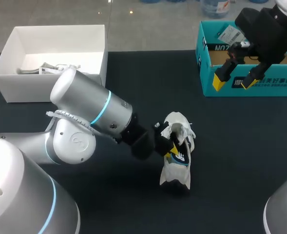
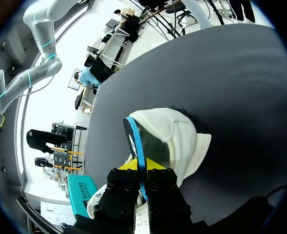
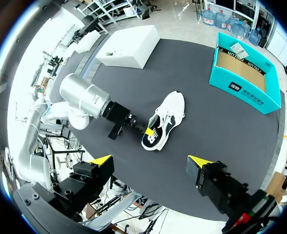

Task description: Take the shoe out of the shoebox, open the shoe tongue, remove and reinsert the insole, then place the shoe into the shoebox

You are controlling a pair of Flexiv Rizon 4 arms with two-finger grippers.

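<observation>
My left gripper (image 1: 168,146), pinched narrow on what looks like the blue-edged insole (image 2: 132,139), meets the white mesh sneaker (image 1: 178,155) side-on at mid-table, its length crosswise to the fingers. My right gripper (image 1: 234,82) hangs wide, well apart, near the teal cardboard shoebox (image 1: 272,89).

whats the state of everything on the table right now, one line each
shoe: out of the shoebox, lying on the table
insole: sticking partly out of the shoe, pinched
left gripper: fingers shut on the insole
right gripper: fingers open, holding nothing
teal shoebox: open, no shoe in it
white box: open, small items inside
</observation>
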